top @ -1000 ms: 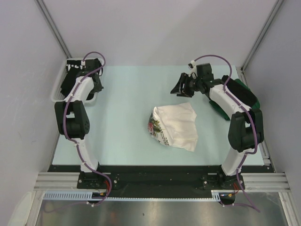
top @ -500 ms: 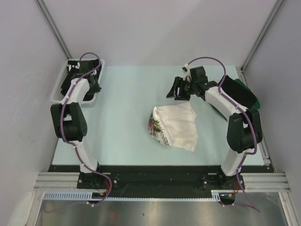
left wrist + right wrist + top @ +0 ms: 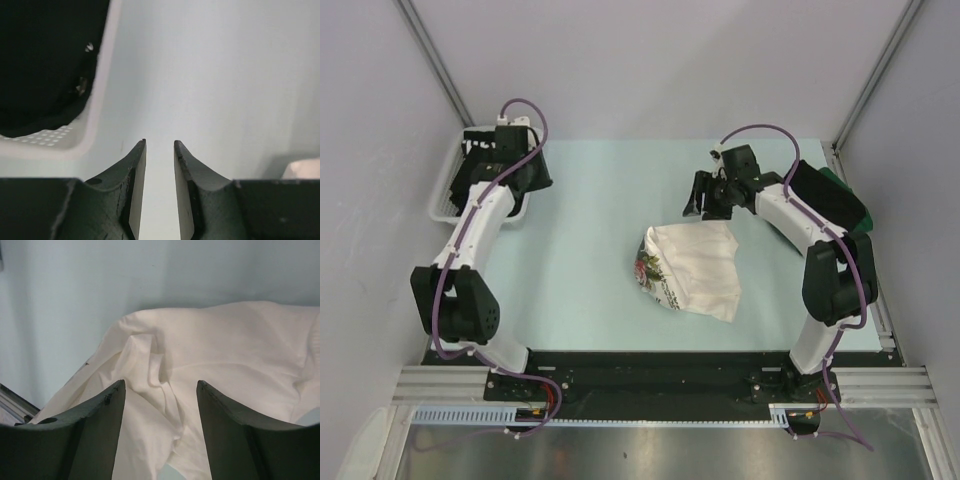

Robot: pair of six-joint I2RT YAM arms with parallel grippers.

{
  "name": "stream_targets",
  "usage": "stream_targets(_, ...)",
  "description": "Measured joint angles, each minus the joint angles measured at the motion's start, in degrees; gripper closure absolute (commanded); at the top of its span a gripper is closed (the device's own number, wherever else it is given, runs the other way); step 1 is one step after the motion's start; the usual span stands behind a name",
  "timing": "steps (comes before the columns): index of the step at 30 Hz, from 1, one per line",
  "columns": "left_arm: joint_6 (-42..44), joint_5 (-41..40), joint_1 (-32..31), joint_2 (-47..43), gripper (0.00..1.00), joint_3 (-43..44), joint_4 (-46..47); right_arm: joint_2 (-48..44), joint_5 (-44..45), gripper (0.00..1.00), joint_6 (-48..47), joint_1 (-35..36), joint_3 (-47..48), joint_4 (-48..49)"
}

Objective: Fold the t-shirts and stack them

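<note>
My right gripper (image 3: 705, 203) hangs over the table (image 3: 580, 250) with its jaws spread wide and nothing between them, just above the far edge of the white t-shirt (image 3: 695, 265). That shirt lies loosely crumpled near the middle of the pale green surface. Its pink and green floral print shows at the left end, and soft folds of plain white cloth fill my right wrist view beneath the fingertips (image 3: 112, 395).

Across the table, my left gripper (image 3: 159, 145) is open by only a narrow gap and grips nothing. It is poised over bare tabletop just beside the right rim of the white mesh basket (image 3: 438, 200), which sits at the far left corner. A black t-shirt (image 3: 45, 60) lies heaped inside the basket, and small white marks on it may be lettering, though they are too small for me to read.

At the table's right edge, behind my right arm, a dark green t-shirt (image 3: 858, 218) lies with black cloth (image 3: 815, 188) on top of it, well apart from the white one
</note>
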Motion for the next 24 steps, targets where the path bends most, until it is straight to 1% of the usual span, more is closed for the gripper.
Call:
stream_targets(2,0.02,1.25,-1.36,-0.15,0.65,-0.94,0.20,0.00,0.50,0.37,-0.15,-0.20,0.00,-1.16)
stream_targets(5,0.00,2.23,-1.68,-0.13,0.64,-2.75,0.22,0.00,1.75,0.37,-0.35,-0.15,0.00,-3.98)
stream_targets(10,0.13,3.63,-3.67,-0.15,0.63,-5.16,0.66,-0.66,7.52,0.37,0.11,0.52,-0.94,-10.67)
stream_targets(17,0.33,5.77,-8.55,-0.39,0.62,-6.71,0.90,-5.97,12.76,0.37,4.55,1.46,-8.22,-16.59)
stream_targets(24,0.37,5.77,-8.39,-2.54,0.62,-8.87,1.03,-11.17,16.33,0.37,9.57,3.37,-14.88,-18.21)
